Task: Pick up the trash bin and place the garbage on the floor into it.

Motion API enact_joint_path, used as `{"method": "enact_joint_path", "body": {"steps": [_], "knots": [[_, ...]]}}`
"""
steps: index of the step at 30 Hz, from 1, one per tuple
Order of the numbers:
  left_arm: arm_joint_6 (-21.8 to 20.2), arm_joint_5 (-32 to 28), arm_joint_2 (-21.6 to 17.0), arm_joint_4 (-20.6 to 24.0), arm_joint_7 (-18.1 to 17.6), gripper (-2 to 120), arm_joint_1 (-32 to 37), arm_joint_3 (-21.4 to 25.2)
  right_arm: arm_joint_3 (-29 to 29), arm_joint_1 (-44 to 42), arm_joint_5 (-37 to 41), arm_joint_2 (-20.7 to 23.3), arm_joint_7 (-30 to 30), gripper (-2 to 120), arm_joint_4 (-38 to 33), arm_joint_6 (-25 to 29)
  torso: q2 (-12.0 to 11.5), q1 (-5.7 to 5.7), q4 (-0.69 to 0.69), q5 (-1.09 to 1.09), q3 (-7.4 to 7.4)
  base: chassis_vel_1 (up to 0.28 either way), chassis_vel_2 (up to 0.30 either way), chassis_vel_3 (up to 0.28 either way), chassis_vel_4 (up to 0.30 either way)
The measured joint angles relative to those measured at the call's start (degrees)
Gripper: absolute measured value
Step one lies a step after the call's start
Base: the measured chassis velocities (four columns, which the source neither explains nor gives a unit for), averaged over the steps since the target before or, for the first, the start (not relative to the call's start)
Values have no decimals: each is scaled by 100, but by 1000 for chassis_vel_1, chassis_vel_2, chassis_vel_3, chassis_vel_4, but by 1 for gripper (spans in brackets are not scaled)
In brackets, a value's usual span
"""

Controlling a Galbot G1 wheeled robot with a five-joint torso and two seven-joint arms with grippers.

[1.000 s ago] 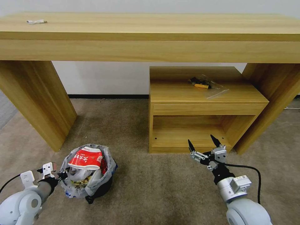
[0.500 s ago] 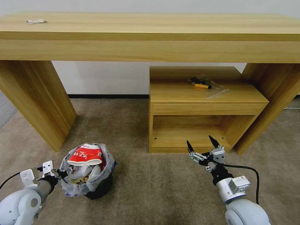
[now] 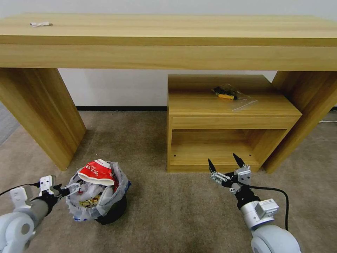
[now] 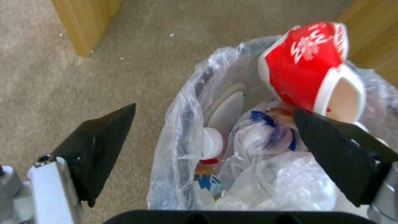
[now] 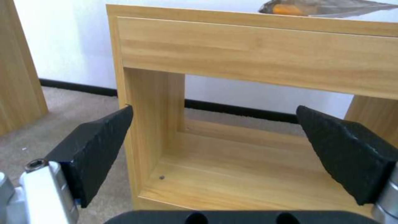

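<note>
The trash bin (image 3: pixel 105 207), a small round black tub lined with crinkled translucent plastic, stands upright on the short-pile beige floor (image 3: pixel 175 211) at about 7 o'clock in the head view, mouth up. A glossy red-and-white carton (image 3: pixel 97 172) lies across the heaped litter, long axis roughly 9 to 3 o'clock. The left gripper (image 3: pixel 61 191) sits at the bin's 9 o'clock side, its black wedge fingers (image 4: pixel 99 143) spread apart astride the bagged rim, one outside over carpet, the other above the contents. The right gripper (image 3: pixel 224 167), at 5 o'clock, hangs with fingers splayed wide, gripping nothing, facing the wooden cabinet (image 3: pixel 228 116).
</note>
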State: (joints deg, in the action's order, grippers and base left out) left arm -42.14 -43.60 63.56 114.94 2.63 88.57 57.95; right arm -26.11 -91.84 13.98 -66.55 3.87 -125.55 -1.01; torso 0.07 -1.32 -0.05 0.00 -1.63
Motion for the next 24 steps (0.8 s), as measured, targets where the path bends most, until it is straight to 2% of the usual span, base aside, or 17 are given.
{"method": "enact_joint_path", "body": {"steps": [4, 5, 8, 9, 12, 13, 14, 17, 18, 21, 23, 24], "knots": [[99, 207, 9, 110, 716, 100, 205, 461, -10, 42, 38, 20, 0, 100, -11, -22, 0, 0, 0, 0, 0, 0, 0, 0, 0], [99, 207, 9, 110, 716, 100, 205, 461, -10, 42, 38, 20, 0, 100, -11, -22, 0, 0, 0, 0, 0, 0, 0, 0, 0], [506, 536, -8, 130, 1469, 100, 410, 684, -3, 75, 54, 29, 1, 100, -12, -44, 0, 0, 1, 1, 0, 0, 0, 0, 0], [506, 536, -8, 130, 1469, 100, 410, 684, -3, 75, 54, 29, 1, 100, -12, -44, 0, 0, 1, 1, 0, 0, 0, 0, 0], [1105, 757, 10, 224, 1945, 100, 649, 838, -14, 73, 70, 44, 1, 100, -19, -62, 0, 0, 0, 1, 0, 0, 0, 0, 0], [1365, 819, 44, 295, 1992, 100, 732, 874, -22, 66, 73, 46, 2, 100, -29, -65, 1, 0, 1, 1, 0, 0, 0, 0, 0], [1365, 819, 44, 295, 1992, 100, 732, 874, -22, 66, 73, 46, 2, 100, -29, -65, 1, 0, 1, 1, 0, 0, 0, 0, 0], [2098, 1059, 298, 644, 1946, 100, 992, 948, -31, 31, 65, 11, 25, 100, -88, -90, 1, 0, 0, 2, 0, 0, 0, 0, 0], [2098, 1059, 298, 644, 1946, 100, 992, 948, -31, 31, 65, 11, 25, 100, -88, -90, 1, 0, 0, 2, 0, 0, 0, 0, 0], [2652, 1274, 620, 930, 1604, 100, 1219, 832, -16, -10, 10, -47, 118, 100, -175, -118, 1, 0, 1, 2, 0, 0, 0, 0, 0], [2769, 1354, 691, 986, 1497, 100, 1264, 779, -11, -31, -14, -73, 149, 100, -211, -129, 1, 0, 2, 2, 1, 0, 0, 0, 0], [3003, 1562, 852, 1084, 1277, 100, 1344, 638, -7, -89, -68, -125, 214, 100, -276, -159, 2, 0, 1, 2, 0, 0, 0, 0, 0]]}}
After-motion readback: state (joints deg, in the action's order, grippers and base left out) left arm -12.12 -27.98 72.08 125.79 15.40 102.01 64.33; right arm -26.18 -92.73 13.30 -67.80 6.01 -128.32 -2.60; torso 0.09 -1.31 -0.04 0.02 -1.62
